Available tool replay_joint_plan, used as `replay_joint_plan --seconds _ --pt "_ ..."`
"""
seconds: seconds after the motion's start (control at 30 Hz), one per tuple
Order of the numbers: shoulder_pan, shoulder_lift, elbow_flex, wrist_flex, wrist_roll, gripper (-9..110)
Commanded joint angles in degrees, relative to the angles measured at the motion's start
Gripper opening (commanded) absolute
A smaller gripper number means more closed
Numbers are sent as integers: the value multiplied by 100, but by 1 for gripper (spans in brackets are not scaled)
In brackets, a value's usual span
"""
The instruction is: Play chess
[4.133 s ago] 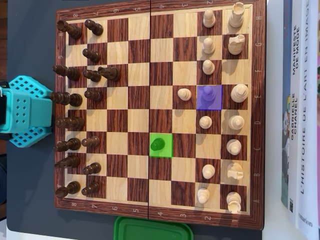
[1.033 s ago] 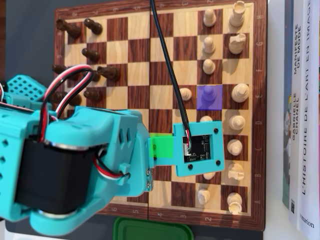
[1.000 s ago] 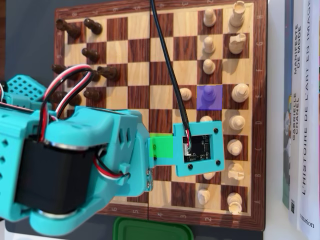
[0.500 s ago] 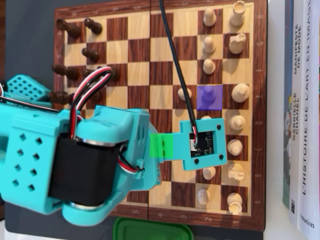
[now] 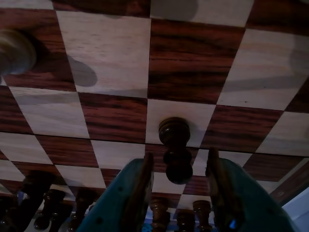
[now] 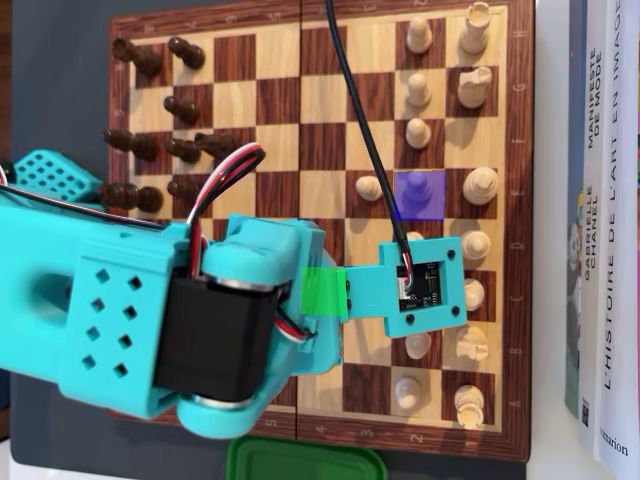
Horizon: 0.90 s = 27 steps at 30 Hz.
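In the wrist view a dark pawn [image 5: 175,150] stands on a light square of the chessboard [image 5: 101,58]. My gripper [image 5: 178,170] is open. One teal finger [image 5: 137,191] is to the pawn's left and the other finger [image 5: 219,193] to its right, with a gap on each side. In the overhead view my teal arm [image 6: 200,330] reaches across the board [image 6: 520,250] and covers the pawn and the jaws. Part of a green-tinted square [image 6: 322,291] shows beside the wrist. A purple-tinted square [image 6: 418,194] lies farther right, next to a white pawn [image 6: 370,187].
Dark pieces [image 6: 150,60] line the board's left side and white pieces [image 6: 470,90] its right side in the overhead view. A white piece [image 5: 14,50] shows at the wrist view's left edge. A green lid [image 6: 305,460] lies below the board; books [image 6: 605,220] stand at the right.
My arm came in from the left of the board and has kept sliding to the right over the green square. It now hides the dark pawn in the overhead view.
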Motion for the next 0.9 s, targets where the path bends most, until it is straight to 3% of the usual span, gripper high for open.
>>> replay_joint_plan --seconds 0.0,0.87 --pt "-9 26 -237 -35 -18 17" --pt "0 -193 -211 -53 -26 17"
